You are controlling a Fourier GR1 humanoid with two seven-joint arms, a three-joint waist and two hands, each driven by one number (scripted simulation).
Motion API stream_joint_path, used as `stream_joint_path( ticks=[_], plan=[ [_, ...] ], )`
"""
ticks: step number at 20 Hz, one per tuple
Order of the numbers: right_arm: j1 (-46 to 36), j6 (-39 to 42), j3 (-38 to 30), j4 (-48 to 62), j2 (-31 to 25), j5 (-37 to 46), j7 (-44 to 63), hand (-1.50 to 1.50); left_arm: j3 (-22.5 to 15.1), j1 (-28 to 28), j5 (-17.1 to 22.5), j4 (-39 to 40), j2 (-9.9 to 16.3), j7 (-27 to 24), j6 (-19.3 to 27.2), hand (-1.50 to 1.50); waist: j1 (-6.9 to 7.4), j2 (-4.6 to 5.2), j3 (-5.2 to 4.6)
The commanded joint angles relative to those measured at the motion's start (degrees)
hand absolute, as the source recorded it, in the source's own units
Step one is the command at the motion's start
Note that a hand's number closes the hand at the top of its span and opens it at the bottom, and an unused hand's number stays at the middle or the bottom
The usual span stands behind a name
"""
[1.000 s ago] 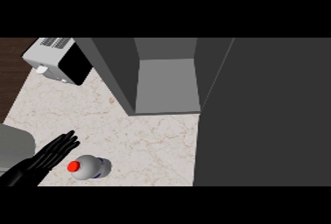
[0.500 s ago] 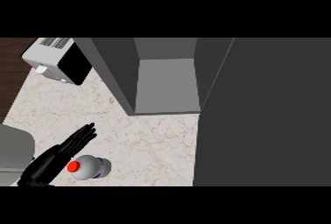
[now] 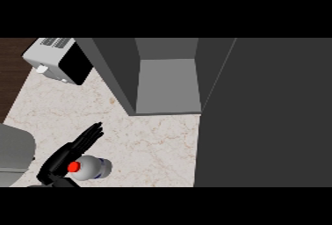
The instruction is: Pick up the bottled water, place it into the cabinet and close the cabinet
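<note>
The bottled water (image 3: 96, 168) stands upright on the marble counter (image 3: 149, 140) near the lower left; from above I see its red cap and white body. My left hand (image 3: 65, 158) lies against the bottle's left side and partly overlaps it. Its fingers are straight and point up and to the right, not curled round the bottle. The grey cabinet (image 3: 167, 83) stands open at the top centre, its inner shelf bare. Its dark door (image 3: 272, 114) fills the right side. My right hand does not show.
A white and black toaster (image 3: 58, 59) sits at the top left corner of the counter. A grey rounded shape (image 3: 14, 151) lies at the left edge. Dark wood floor shows beyond the counter's left edge.
My left hand has moved right and a little forward, from beside the bottle to against its left side. The bottle and cabinet have not moved.
</note>
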Motion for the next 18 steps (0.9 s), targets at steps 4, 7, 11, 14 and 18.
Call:
stream_joint_path(
  ticks=[4,7,11,14,18],
  plan=[
    [5.72,0.12,-0.31,-10.77,0.41,-9.41,2.0,-1.5,0.1,-5.08,-0.09,13.59,-2.12,-6.07,-3.17,-1.5,-0.34,0.04,-0.02],
    [7.36,0.66,-1.36,-10.65,-0.32,-9.91,1.2,-1.5,-1.03,-4.44,0.64,14.77,-0.91,-8.98,-7.6,-1.5,-0.18,-0.05,-0.02],
    [8.17,0.3,-3.0,-10.63,-1.43,-11.22,0.77,-1.5,-3.68,-4.14,-1.03,16.62,-2.4,-12.83,-7.13,-1.5,0.11,-0.05,-0.04],
    [7.06,-0.91,-0.02,-11.58,-0.02,-7.83,0.14,-1.5,-2.81,-6.89,1.34,20.2,-3.6,-12.74,-8.16,1.5,-0.12,0.09,-0.12],
    [5.33,-1.54,-1.2,-9.1,-1.82,-8.48,-0.12,-1.5,-1.68,-7.31,6.15,22.84,-3.07,-11.57,-14.19,1.5,0.56,0.19,-0.09]
  ],
)
